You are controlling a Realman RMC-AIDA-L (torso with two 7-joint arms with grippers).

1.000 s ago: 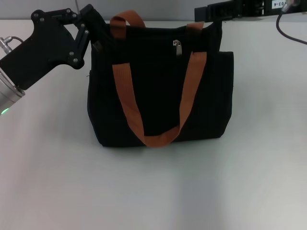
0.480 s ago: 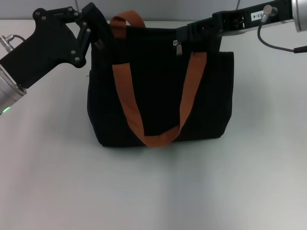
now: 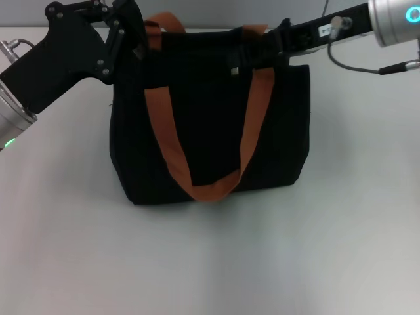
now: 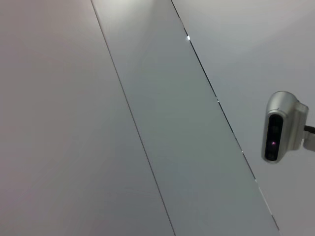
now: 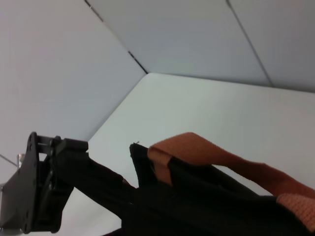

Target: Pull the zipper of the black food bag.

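2 grippers meet the large boxy black fabric food bag at its top edge, one at each end. The left gripper is clamped on the bag's top corner, beside 1 rust-orange webbing strap. The right gripper reaches in along the top; whether its jaws hold anything cannot be told. Just beside its tip sits the small silver metal zipper pull. The bag rests on the white table.
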